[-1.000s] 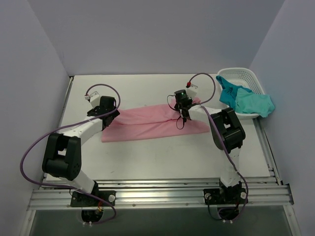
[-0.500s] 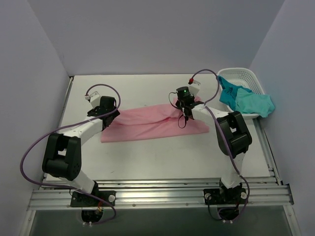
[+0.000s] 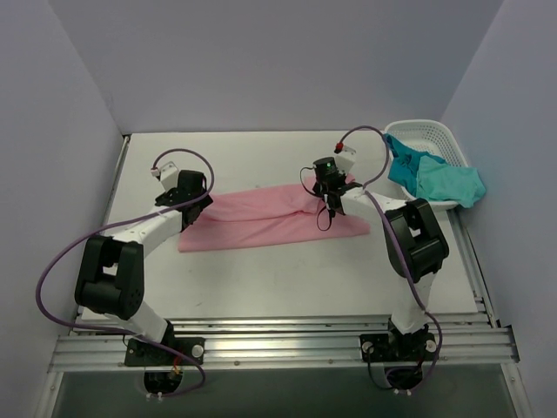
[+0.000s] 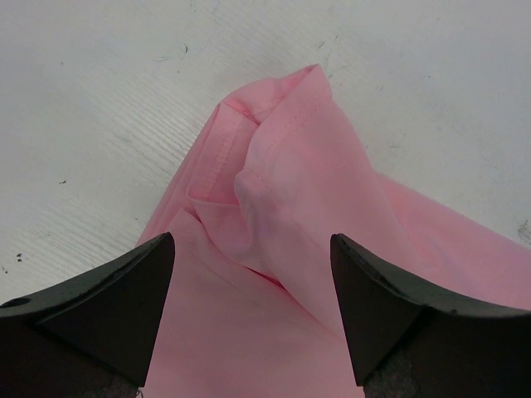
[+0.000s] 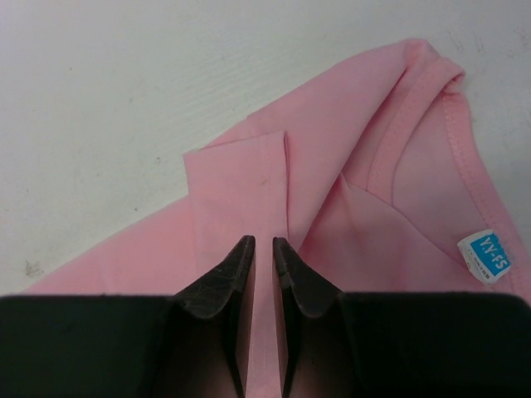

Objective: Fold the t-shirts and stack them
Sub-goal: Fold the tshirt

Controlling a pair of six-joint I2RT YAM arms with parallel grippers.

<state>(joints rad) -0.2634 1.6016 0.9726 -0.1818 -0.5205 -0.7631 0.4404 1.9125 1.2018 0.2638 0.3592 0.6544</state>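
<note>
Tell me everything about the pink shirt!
The pink shirt is thin, soft cloth, folded into a long strip lying across the white table. Its neckline and small blue tag sit at the right end. The right gripper pinches a fold there; the open left gripper hovers over the bunched left end.
</note>
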